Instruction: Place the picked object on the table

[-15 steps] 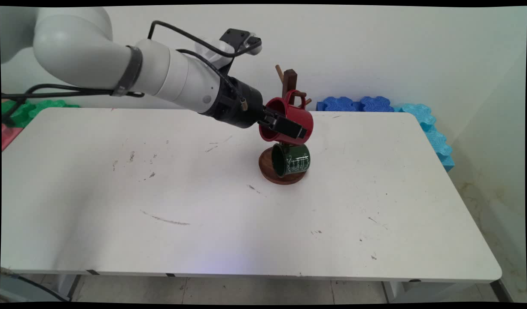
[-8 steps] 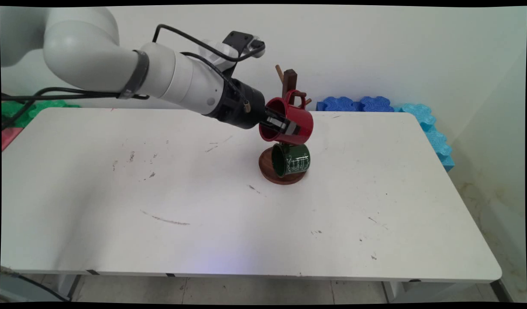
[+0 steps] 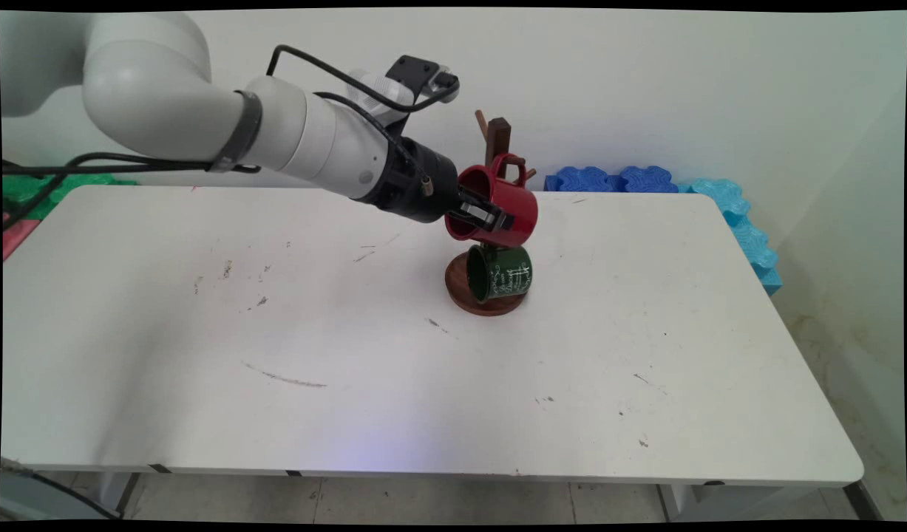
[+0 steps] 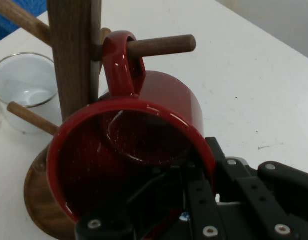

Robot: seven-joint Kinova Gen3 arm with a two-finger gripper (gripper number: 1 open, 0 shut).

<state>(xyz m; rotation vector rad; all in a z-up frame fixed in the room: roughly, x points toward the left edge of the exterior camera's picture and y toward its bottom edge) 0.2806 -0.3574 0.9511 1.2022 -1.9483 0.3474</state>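
My gripper [image 4: 194, 210] sits at the rim of the red mug [image 4: 143, 150], one finger inside, one outside the wall. Mug handle is hooked over a peg [image 4: 159, 46] of the wooden mug tree [image 4: 73, 55]. White cup [image 4: 23, 90] sits behind the post.

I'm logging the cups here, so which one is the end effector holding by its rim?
The red mug, its handle hooked over a peg of the wooden stand. The green mug hangs below it, untouched.
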